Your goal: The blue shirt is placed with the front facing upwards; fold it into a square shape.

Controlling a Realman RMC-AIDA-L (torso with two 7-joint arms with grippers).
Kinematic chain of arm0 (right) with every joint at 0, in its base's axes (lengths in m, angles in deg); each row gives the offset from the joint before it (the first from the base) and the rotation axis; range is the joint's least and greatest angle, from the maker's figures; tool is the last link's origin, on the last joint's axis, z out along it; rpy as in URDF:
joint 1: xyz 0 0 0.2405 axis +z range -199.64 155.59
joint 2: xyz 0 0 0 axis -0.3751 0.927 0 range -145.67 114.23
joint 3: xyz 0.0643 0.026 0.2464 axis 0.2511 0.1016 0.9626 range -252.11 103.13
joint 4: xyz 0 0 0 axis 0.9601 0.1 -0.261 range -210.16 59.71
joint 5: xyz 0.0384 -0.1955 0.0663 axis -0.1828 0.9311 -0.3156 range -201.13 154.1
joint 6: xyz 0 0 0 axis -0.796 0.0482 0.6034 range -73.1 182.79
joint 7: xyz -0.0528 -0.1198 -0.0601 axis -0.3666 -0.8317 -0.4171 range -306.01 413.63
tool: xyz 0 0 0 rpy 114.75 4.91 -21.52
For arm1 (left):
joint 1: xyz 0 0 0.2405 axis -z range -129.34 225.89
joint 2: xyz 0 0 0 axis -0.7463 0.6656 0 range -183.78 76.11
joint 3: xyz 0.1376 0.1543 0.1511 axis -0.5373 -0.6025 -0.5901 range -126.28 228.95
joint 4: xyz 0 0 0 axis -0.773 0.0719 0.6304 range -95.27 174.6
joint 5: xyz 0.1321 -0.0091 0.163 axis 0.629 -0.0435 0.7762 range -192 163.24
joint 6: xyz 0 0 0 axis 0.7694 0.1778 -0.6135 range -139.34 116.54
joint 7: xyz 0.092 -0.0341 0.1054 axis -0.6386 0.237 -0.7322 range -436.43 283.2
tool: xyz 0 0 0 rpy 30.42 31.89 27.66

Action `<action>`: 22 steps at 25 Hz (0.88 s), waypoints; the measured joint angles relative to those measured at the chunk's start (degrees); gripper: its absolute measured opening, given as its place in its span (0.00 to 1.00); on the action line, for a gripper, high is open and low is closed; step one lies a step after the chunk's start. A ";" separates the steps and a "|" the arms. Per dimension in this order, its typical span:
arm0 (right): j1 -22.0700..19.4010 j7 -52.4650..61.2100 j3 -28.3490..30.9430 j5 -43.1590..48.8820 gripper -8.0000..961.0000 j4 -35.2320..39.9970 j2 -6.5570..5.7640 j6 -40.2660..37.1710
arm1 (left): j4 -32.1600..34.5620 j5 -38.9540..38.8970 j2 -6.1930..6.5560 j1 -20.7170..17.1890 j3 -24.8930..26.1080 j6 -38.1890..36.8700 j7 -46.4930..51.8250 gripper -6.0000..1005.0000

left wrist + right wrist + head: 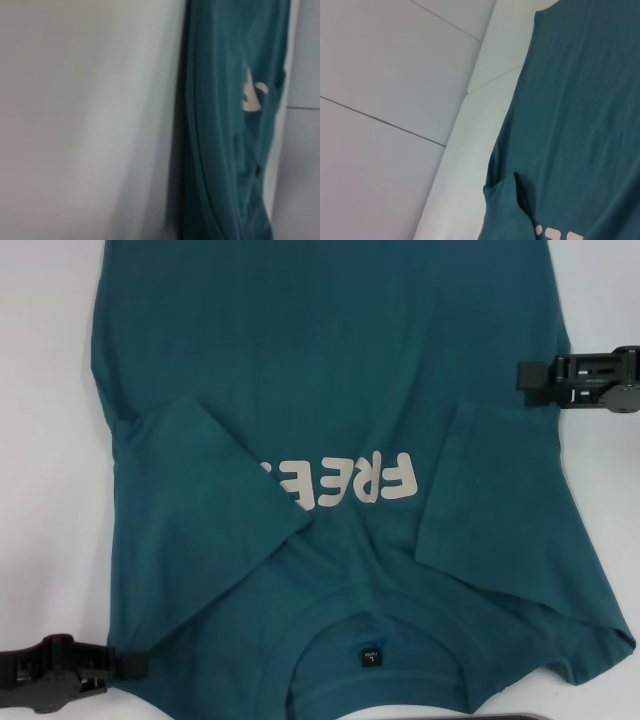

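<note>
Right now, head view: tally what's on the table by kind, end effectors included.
Blue shirt: 1, front up, both sleeves folded inward
End effectors: 2, left end effector at the near shirt edge, right end effector at the far one
Total: 3

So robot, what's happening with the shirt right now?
Left gripper at the collar-end edge, right gripper at the far side edge. Dark teal-blue cotton T-shirt flat, both sleeves folded inward. Nothing in the way.

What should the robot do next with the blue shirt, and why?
Probably bring both end effectors in to grip the side edges. The blue shirt lies flat with both sleeves already folded in over the chest, but its body is still unfolded. The left end effector and right end effector sit at opposite edges.
</note>
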 joint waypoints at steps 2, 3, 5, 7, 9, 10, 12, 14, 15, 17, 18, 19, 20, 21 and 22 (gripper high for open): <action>-0.18 0.00 -0.26 0.41 0.65 0.00 -0.33 -0.04 | -0.03 -0.54 -0.09 0.21 0.07 -1.37 -0.97 0.14; -0.31 0.00 -0.33 1.04 0.65 0.00 -0.50 -0.07 | -0.02 -0.86 -0.12 0.36 0.07 -1.86 -1.31 0.11; -0.54 0.00 -0.35 2.60 0.65 0.05 -0.89 -0.25 | 0.08 -1.26 -0.13 0.78 0.00 -2.39 -1.63 0.05; -0.89 -0.23 -0.36 5.06 0.65 0.09 -1.61 -1.10 | 0.12 -1.27 -0.13 1.10 -0.12 -2.41 -1.63 0.05; -1.46 -0.84 -0.38 7.58 0.65 0.09 -2.38 -2.78 | 0.14 -1.29 -0.13 1.57 -0.21 -2.19 -1.59 0.05; -1.85 -1.21 -0.39 8.76 0.65 0.09 -2.78 -3.91 | 0.14 -1.29 -0.13 1.74 -0.12 -2.00 -1.54 0.05; -2.63 -1.77 -0.40 10.75 0.65 0.11 -3.46 -7.01 | 0.07 -1.32 -0.12 2.09 0.08 -1.62 -1.39 0.05; -3.43 -1.83 -0.38 12.79 0.65 0.44 -4.06 -10.30 | -0.02 -1.36 -0.05 2.54 0.17 -1.11 -1.29 0.05; -3.84 -1.79 -0.28 13.75 0.65 0.94 -4.23 -11.59 | 0.00 -1.39 0.00 2.90 0.17 -0.75 -1.27 0.05; -4.79 -1.29 -0.10 14.68 0.65 2.65 -4.45 -12.73 | 0.28 -1.40 0.14 3.70 0.11 0.11 -1.31 0.05; -5.35 -0.90 -0.03 14.96 0.65 3.73 -4.62 -12.99 | 0.41 -1.40 0.20 4.04 0.00 0.50 -1.36 0.05; -5.70 -0.60 -0.02 15.02 0.65 4.15 -4.75 -12.98 | 0.50 -1.40 0.21 4.41 -0.14 0.90 -1.40 0.05; -6.12 -0.22 0.01 15.15 0.65 4.55 -4.99 -12.98 | 0.54 -1.40 0.23 4.76 -0.22 1.20 -1.41 0.05; -6.40 -0.03 0.06 15.34 0.64 4.70 -5.18 -12.99 | 0.55 -1.40 0.23 5.07 -0.25 1.42 -1.39 0.05; -6.64 0.16 0.08 15.79 0.64 4.74 -5.36 -12.98 | 0.55 -1.40 0.23 5.27 -0.23 1.53 -1.34 0.05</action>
